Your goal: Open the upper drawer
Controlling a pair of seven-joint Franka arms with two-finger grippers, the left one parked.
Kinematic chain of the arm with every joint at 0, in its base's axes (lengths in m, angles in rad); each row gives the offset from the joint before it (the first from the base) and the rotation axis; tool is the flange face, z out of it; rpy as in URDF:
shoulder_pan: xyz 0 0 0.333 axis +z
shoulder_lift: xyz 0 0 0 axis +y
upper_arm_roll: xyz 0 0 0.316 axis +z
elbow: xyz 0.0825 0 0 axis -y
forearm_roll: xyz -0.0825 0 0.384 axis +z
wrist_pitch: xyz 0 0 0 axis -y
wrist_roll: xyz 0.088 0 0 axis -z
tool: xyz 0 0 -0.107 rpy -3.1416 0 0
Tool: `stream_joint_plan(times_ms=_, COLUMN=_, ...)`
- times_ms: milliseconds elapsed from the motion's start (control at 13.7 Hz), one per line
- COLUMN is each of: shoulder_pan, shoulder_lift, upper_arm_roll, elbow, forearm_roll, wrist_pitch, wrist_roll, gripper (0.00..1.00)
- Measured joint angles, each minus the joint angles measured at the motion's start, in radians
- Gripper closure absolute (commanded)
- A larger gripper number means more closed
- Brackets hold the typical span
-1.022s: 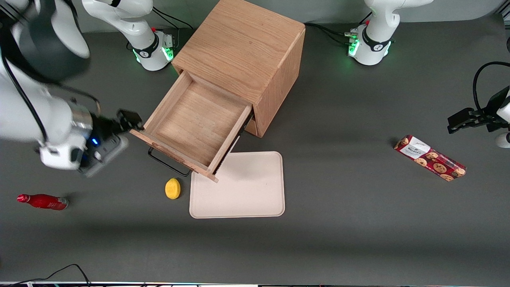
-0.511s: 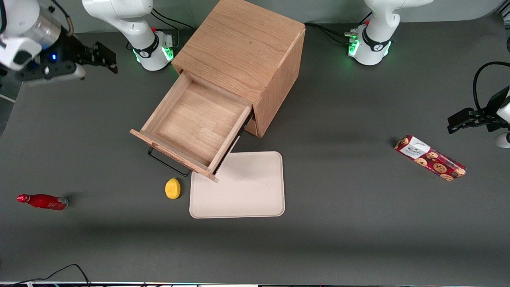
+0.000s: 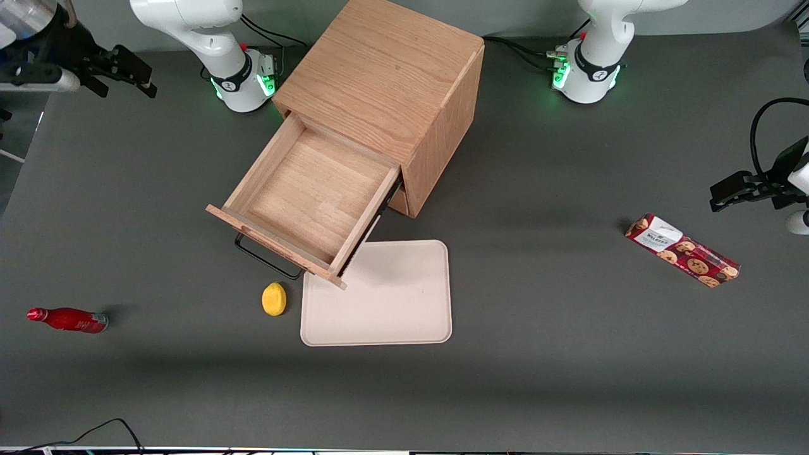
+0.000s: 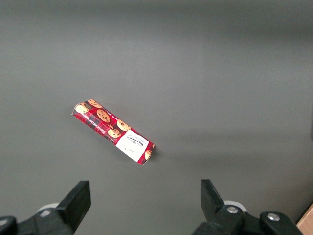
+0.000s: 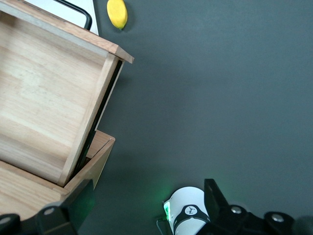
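Note:
The upper drawer (image 3: 310, 199) of the oak cube cabinet (image 3: 385, 69) stands pulled far out, empty inside, with its thin black bar handle (image 3: 265, 259) under the front edge. The drawer also shows in the right wrist view (image 5: 49, 93). My right gripper (image 3: 123, 76) is open and empty, raised high above the table near the working arm's base, well away from the drawer and farther from the front camera than it. Its fingers (image 5: 217, 200) hold nothing.
A beige tray (image 3: 379, 309) lies on the table partly under the drawer's front. A yellow lemon (image 3: 274, 298) lies beside the tray. A red bottle (image 3: 68, 319) lies toward the working arm's end. A cookie box (image 3: 681, 250) lies toward the parked arm's end.
My gripper has moved from beside the drawer's front up and away from the front camera, toward the working arm's base. The drawer has stayed open and still.

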Motion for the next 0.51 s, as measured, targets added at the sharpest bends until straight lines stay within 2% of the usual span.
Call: stream_joint_plan(times_ms=511, shoulder_pan=-0.002, shoulder_lift=0.025, upper_arm_roll=0.009, elbow=0.038, forearm_roll=-0.018, wrist_pitch=0.015, wrist_roll=0.073, gripper=0.00)
